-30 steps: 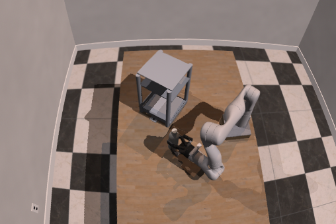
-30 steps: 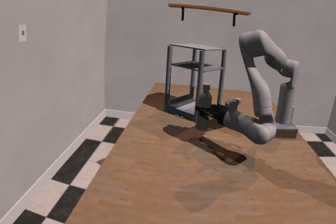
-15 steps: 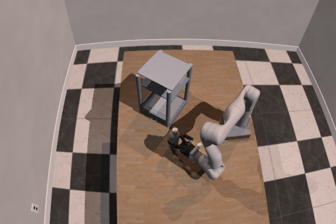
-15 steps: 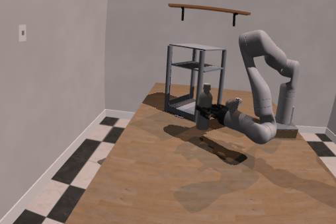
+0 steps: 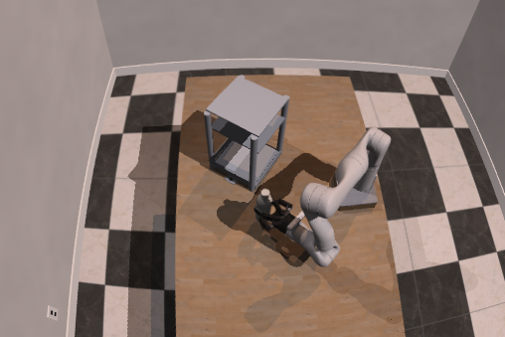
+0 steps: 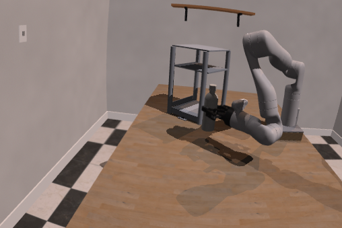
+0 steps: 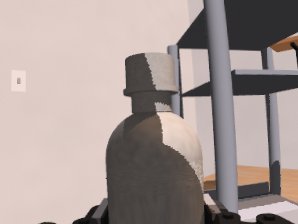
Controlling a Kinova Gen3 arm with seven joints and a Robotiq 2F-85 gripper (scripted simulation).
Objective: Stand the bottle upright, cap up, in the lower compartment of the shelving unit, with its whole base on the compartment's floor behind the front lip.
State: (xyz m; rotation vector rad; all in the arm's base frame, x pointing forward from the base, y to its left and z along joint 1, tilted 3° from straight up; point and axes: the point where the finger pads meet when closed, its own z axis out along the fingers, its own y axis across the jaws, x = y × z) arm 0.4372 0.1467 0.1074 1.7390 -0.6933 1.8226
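The grey bottle (image 5: pixel 264 202) (image 6: pixel 210 101) (image 7: pixel 155 160) is upright, cap up, outside the shelving unit (image 5: pixel 249 106) (image 6: pixel 172 82) (image 7: pixel 222 100). It is close to the unit's near corner post, and its shadow lies apart from its base, which is above the table. My gripper (image 5: pixel 267 209) (image 6: pixel 209 110) (image 7: pixel 156 210) is shut on the bottle's body from the side, roughly level. The lower compartment's floor (image 5: pixel 242 168) (image 6: pixel 190 109) shows between the posts behind a dark low lip (image 6: pixel 186 116). The bottle's base is out of the wrist view.
The near corner post (image 5: pixel 253 163) (image 6: pixel 203 89) stands just beyond the bottle. A middle shelf (image 5: pixel 231 130) (image 6: pixel 190 66) and the top panel cover the lower compartment. The arm's base (image 5: pixel 355 198) (image 6: pixel 291 134) is at the table's right side. A wooden shelf (image 6: pixel 212 9) hangs on the wall behind.
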